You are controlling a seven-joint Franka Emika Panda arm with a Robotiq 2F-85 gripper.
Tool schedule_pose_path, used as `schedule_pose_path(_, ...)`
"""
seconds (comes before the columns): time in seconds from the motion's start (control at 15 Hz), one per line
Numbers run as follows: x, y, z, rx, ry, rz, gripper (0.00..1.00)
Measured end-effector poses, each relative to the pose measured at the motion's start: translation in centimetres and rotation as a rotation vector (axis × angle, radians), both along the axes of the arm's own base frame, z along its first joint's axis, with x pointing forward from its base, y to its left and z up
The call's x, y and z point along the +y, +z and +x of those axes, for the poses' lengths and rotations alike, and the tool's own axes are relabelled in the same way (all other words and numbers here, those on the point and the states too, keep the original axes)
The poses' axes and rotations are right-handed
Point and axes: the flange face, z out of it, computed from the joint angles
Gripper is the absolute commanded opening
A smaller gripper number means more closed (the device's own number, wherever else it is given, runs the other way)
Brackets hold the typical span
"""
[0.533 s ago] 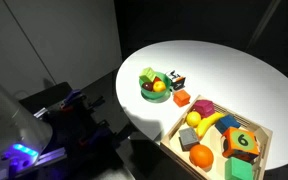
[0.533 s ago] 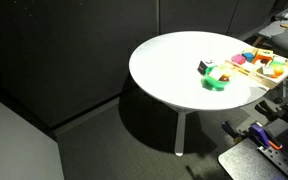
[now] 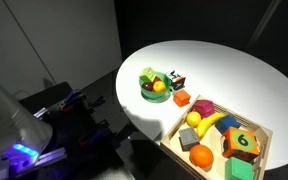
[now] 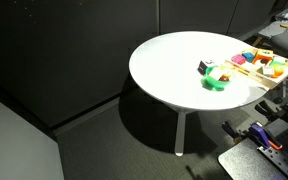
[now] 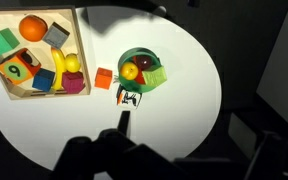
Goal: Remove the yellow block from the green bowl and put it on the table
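Nothing has shifted in the last half second, so the task looks not yet begun: the yellow block (image 5: 129,72) lies in the green bowl (image 5: 142,52) beside a green piece and something red. The hand (image 5: 122,140) hangs high above the table (image 5: 179,130), a dark shape at the near edge of the wrist view; its fingers are apart. A red block (image 5: 104,79) and a small black-and-white object (image 5: 130,98) sit just beside the bowl, and the wooden tray (image 5: 81,40) of toys lies farther left. The bowl's other pieces probably crowd the grasp.

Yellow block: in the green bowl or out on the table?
In: the yellow block lies inside the green bowl rim in the wrist view.
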Motion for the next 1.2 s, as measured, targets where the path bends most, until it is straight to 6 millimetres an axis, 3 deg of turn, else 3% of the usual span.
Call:
schedule_pose_path(0.47,1.2,-1.0,3.2,-0.019,-0.009,0.004,1.0)
schedule_pose_path(1.2,5.3,-3.9,12.4,0.148,-0.079,-0.074,1.0)
